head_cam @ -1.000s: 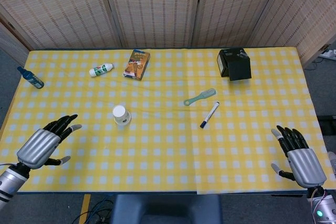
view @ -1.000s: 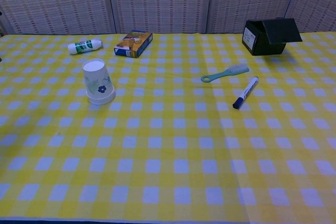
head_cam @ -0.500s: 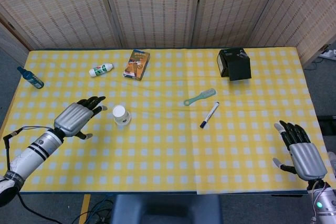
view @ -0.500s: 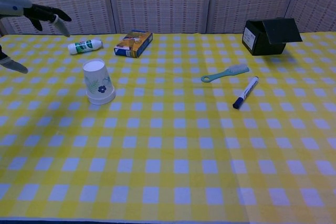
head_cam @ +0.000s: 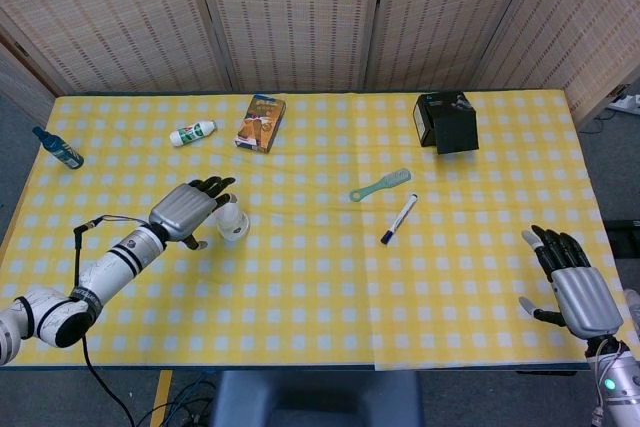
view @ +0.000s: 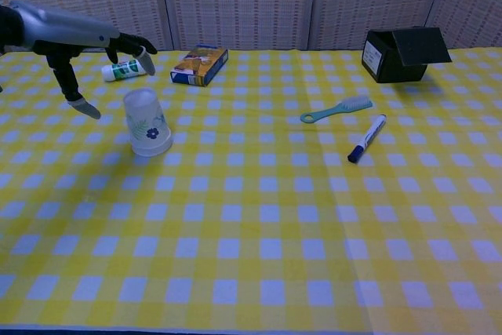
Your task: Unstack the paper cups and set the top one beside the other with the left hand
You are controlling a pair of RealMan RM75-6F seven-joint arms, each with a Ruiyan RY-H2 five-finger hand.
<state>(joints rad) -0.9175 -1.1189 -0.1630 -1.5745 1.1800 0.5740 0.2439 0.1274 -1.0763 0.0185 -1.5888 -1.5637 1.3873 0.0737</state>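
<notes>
L hand [head_cam: 186, 211] hovers just above and to the left of the cups [head_cam: 232, 221], fingers spread apart, nothing held; chest view shows fingertips [view: 141, 56] over the cup top and thumb hanging down beside it, not touching as far as I can tell. L arm runs back toward the near-left table edge w/ a black cable looped along it.

Cups [view: 147, 122]: white w/ blue flower print, upside down, stacked as one, standing on the table [head_cam: 300, 287] left of centre. Yellow-white check cloth covers it.

R hand [head_cam: 578, 297] at the near-right corner, palm down, fingers apart, empty; seen in head view only.

Beyond the cups, toward the far edge: white-green bottle [head_cam: 193, 133] lying on its side, then a box [head_cam: 261, 123] lying flat just to the right of it. Blue bottle [head_cam: 59, 148] far left, near the edge. Mid-table, right of the cups: teal brush [head_cam: 381, 184], and a marker [head_cam: 399, 219] w/ dark cap just nearer than the brush, the two apart. Black box [head_cam: 447, 121] w/ open flap at far right.
</notes>
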